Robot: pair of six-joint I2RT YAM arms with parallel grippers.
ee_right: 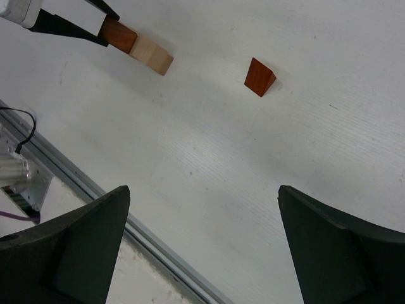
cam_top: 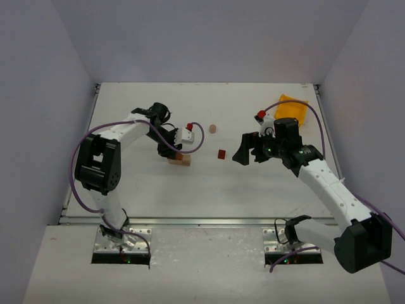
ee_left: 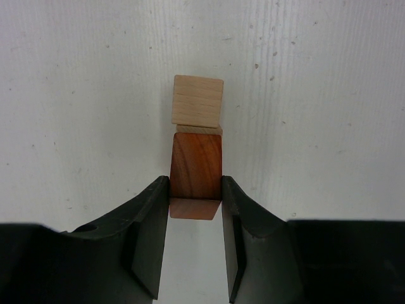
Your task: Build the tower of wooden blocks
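Observation:
My left gripper point(cam_top: 171, 152) point(ee_left: 195, 190) is shut on a reddish-brown block point(ee_left: 196, 166), its fingers pressed against both sides. A pale tan block point(ee_left: 198, 99) lies just beyond it, end to end; the pair point(cam_top: 180, 160) sits left of the table's middle. In the right wrist view the reddish block point(ee_right: 120, 35) and the tan block point(ee_right: 152, 55) lie in line, with the left gripper point(ee_right: 69, 25) at their end. A reddish-brown wedge point(cam_top: 221, 154) point(ee_right: 260, 76) lies alone near the middle. My right gripper point(cam_top: 243, 152) point(ee_right: 202, 190) is open and empty, just right of the wedge.
A small tan piece point(cam_top: 213, 128) lies behind the wedge. A yellow bin point(cam_top: 292, 107) stands at the back right. White walls close in the table on three sides. A metal rail point(cam_top: 202, 221) point(ee_right: 69, 170) runs along the near edge.

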